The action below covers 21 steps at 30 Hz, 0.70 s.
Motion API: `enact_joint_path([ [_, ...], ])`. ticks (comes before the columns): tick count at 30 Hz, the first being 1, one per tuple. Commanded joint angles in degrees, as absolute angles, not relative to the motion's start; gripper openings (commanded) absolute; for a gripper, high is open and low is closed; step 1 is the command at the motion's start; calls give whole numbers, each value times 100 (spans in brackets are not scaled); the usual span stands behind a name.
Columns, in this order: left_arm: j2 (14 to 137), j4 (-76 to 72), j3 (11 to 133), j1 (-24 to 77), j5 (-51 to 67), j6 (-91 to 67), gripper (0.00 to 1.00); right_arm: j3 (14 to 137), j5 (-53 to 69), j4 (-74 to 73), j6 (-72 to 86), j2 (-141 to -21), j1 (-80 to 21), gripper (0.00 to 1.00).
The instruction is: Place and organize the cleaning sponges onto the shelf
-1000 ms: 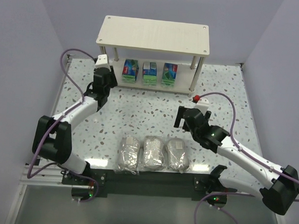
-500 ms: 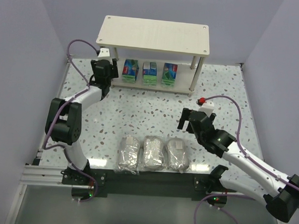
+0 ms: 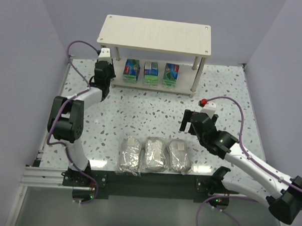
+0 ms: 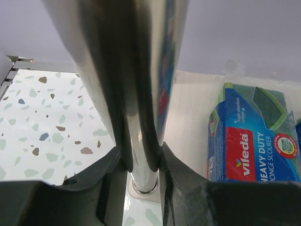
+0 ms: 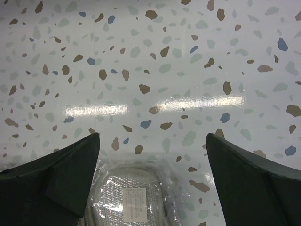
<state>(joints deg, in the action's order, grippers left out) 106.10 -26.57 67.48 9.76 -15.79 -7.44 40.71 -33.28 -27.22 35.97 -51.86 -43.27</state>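
The cream two-tier shelf (image 3: 154,35) stands at the back. Three green-and-blue sponge packs (image 3: 131,69) (image 3: 151,72) (image 3: 170,74) sit in a row on its lower tier. Three grey wrapped sponge bundles (image 3: 129,154) (image 3: 155,154) (image 3: 179,156) lie side by side near the front edge. My left gripper (image 3: 104,67) is at the shelf's left end, with its jaws shut on a shiny metal leg (image 4: 141,155); the nearest pack (image 4: 254,141) is just right of it. My right gripper (image 5: 153,141) hangs open above the far end of the rightmost bundle (image 5: 129,200), touching nothing.
The speckled tabletop (image 3: 156,110) lies between the shelf and the bundles. Grey walls close in the left, right and back. The shelf's top board (image 3: 194,40) carries nothing. Cables loop off both arms.
My left gripper moved up to the shelf's left end, opened and shut on the leg. My right gripper shifted slightly right and stayed open.
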Motion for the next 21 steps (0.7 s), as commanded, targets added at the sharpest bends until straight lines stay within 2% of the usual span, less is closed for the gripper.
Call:
enact_joint_path([
  [1, 10232, -3102, 6462, 993, -1318, -984, 17, 3964, -3296, -2804, 3577, -5115, -4298, 99],
  [11, 9396, -3050, 5573, 1046, -1274, -1555, 16, 3841, -3147, -2795, 3700, -4992, -4298, 99],
  [13, 9308, -2893, 5476, 1063, -1257, -1634, 20, 3806, -3068, -2839, 3726, -4922, -4307, 99],
  [14, 9203, -2839, 5441, 1072, -1266, -1765, 24, 3797, -3033, -2891, 3727, -4904, -4298, 99],
  [15, 9141, -2778, 5414, 1107, -1257, -1819, 39, 3788, -2997, -2926, 3735, -4843, -4298, 99],
  [17, 8853, -2524, 5300, 1151, -1344, -2020, 52, 3753, -2796, -3066, 3753, -4782, -4298, 99],
  [18, 8720, -2479, 5230, 1230, -1423, -2065, 63, 3744, -2682, -3128, 3770, -4738, -4298, 99],
  [20, 8263, -2374, 4967, 1370, -1555, -2170, 76, 3718, -2244, -3269, 3797, -4632, -4307, 99],
  [21, 8105, -2312, 4844, 1406, -1617, -2214, 78, 3648, -2085, -3296, 3823, -4606, -4307, 99],
])
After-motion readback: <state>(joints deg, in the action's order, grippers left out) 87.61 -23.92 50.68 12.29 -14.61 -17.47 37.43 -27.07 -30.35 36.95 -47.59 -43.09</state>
